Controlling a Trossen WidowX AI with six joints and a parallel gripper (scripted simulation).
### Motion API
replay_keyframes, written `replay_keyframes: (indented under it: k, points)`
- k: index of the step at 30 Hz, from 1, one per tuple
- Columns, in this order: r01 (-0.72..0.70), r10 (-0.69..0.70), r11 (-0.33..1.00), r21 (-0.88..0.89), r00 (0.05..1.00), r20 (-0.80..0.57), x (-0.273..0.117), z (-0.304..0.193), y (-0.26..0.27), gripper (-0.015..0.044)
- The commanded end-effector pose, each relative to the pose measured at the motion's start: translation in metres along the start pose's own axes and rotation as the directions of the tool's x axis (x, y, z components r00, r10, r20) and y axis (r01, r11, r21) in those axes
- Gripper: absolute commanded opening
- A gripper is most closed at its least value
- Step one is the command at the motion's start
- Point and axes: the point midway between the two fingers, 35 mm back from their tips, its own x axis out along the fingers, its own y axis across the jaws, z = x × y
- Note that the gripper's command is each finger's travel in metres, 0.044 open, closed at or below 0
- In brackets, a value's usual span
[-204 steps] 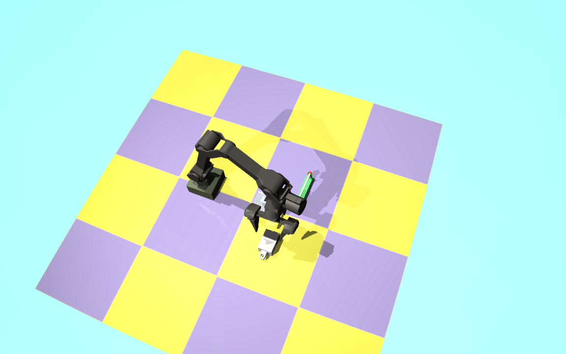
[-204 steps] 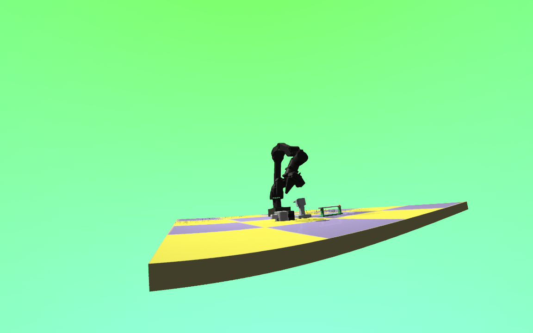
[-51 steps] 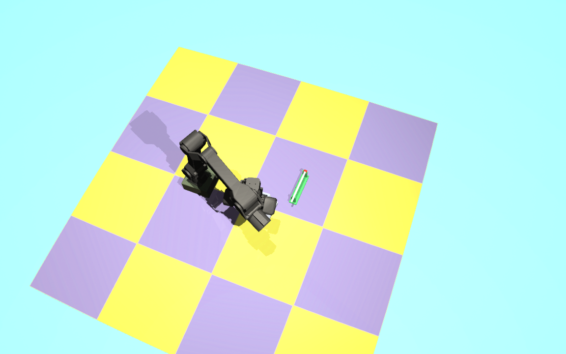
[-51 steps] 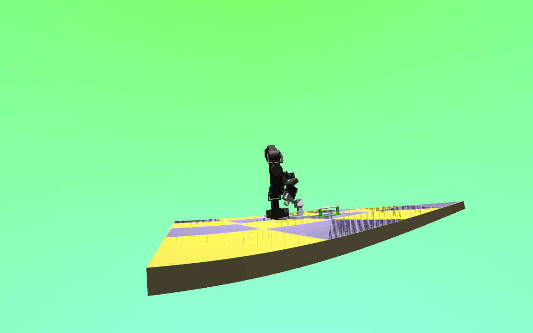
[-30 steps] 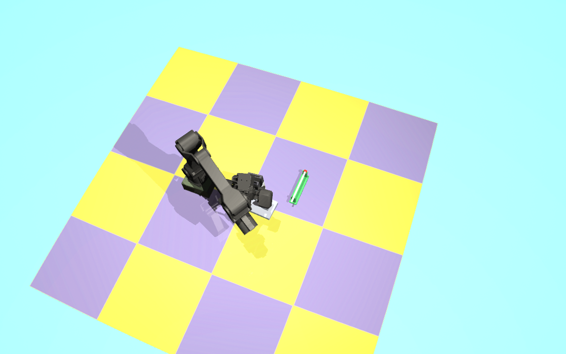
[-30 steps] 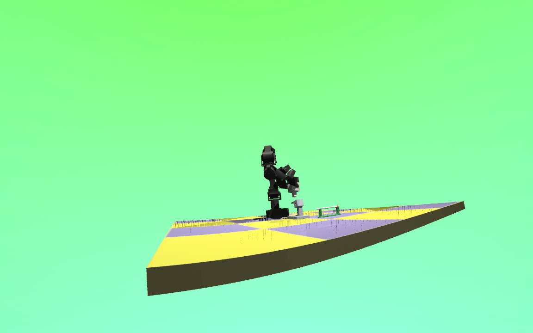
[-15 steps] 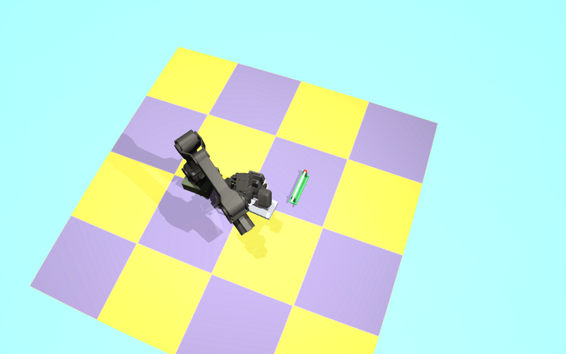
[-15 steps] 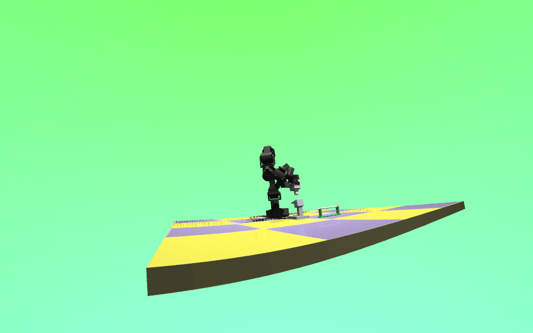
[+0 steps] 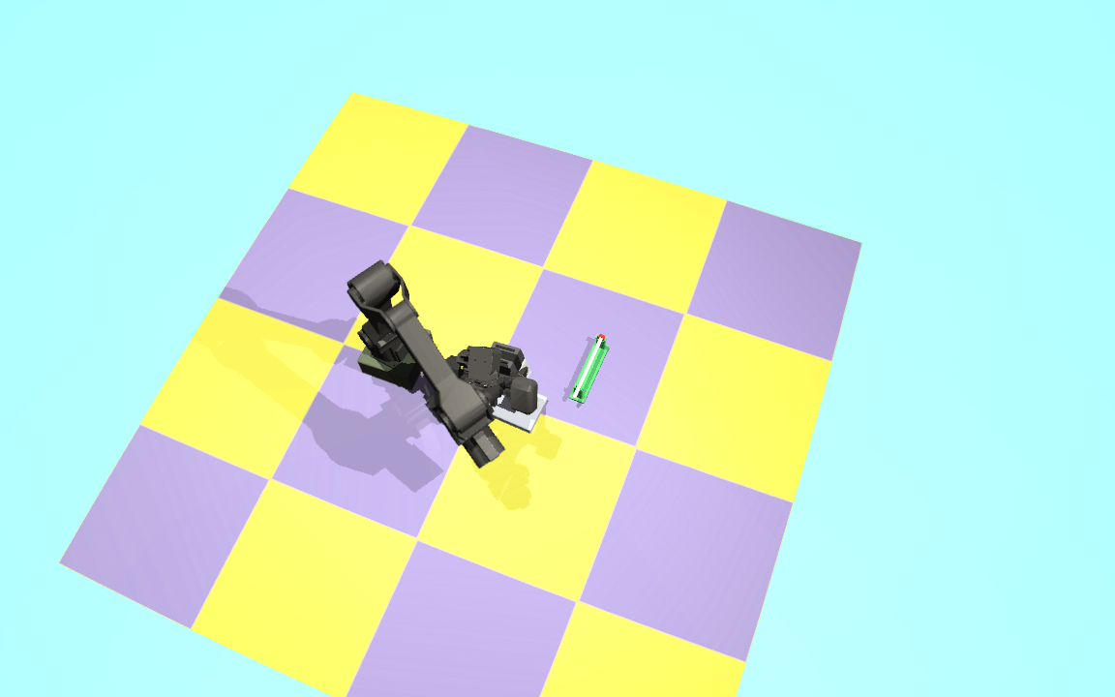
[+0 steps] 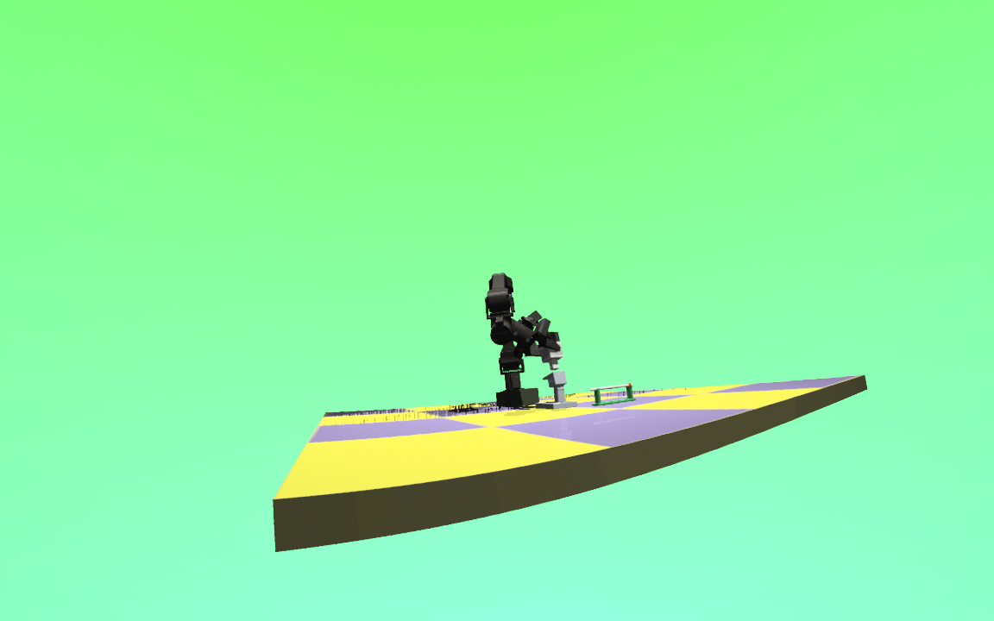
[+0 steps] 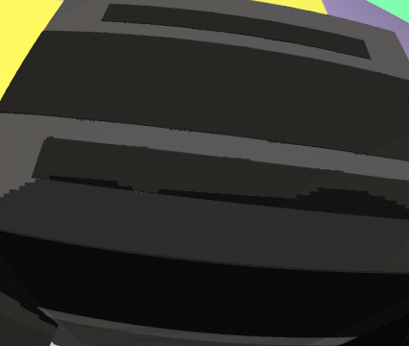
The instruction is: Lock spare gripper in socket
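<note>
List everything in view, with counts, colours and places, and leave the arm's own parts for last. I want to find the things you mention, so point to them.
lock pin (image 9: 588, 366) (image 10: 609, 386): one, white with a red end, on the green rack
green rack (image 9: 595, 370) (image 10: 597, 397): one, green, on the board beside the mount
mount (image 9: 522, 419) (image 10: 556, 379): one, pale grey, on the board between arm base and rack
spare gripper (image 10: 554, 357): one, light grey, held above the mount, undocked
board (image 9: 674, 537) (image 10: 377, 463) (image 11: 3, 43): one, yellow and purple checks, under everything
arm (image 9: 429, 348) (image 10: 499, 302): one, black, bent over toward the mount
arm base (image 9: 367, 364) (image 10: 503, 398): one, dark, on the board
gripper (image 10: 554, 347): one, dark, above the mount, shut on the spare gripper
</note>
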Motion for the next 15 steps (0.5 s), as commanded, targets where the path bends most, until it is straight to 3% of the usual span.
replay_keyframes:
  k: [1,15]
  points:
    - [0.005,-0.005,1.0,0.006,1.0,0.007,0.003,-0.003,0.0,0.0]
    - [0.004,-0.004,1.0,0.006,1.0,0.007,0.014,-0.021,0.0,0.0]
